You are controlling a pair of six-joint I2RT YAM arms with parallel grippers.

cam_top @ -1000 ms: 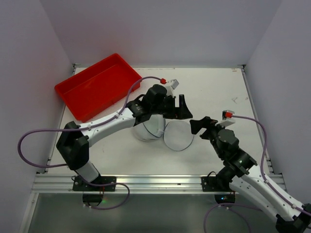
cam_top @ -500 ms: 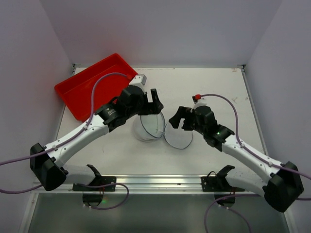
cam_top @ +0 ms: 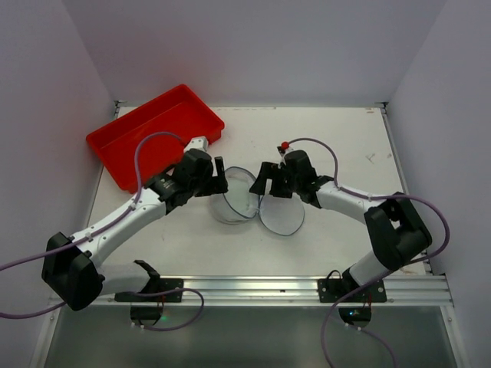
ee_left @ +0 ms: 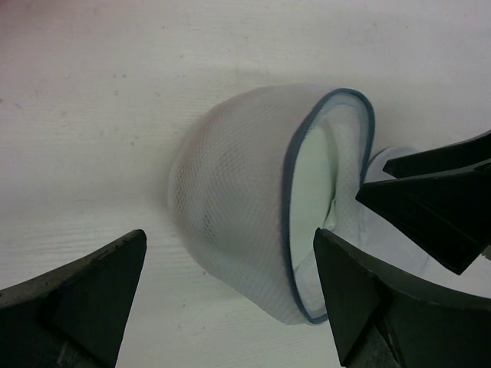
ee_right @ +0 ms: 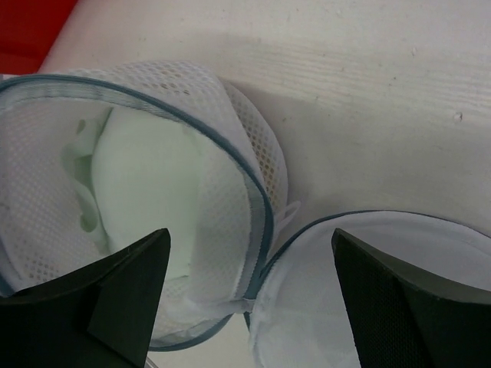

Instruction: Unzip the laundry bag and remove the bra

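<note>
The white mesh laundry bag lies mid-table, unzipped, with its round lid flapped open to the right. In the left wrist view the bag lies on its side, its blue-grey rim facing right. The pale green bra sits inside and also shows in the left wrist view. My left gripper is open at the bag's left side, straddling it. My right gripper is open and empty over the hinge between bag and lid.
A red rectangular tray stands at the back left, and its corner shows in the right wrist view. The right gripper's black fingers reach into the left wrist view beside the bag's mouth. Walls enclose the table on three sides.
Both arms have swung in and come down toward the bag. The left gripper moved to its left side. The right gripper moved left to the bag's mouth.
</note>
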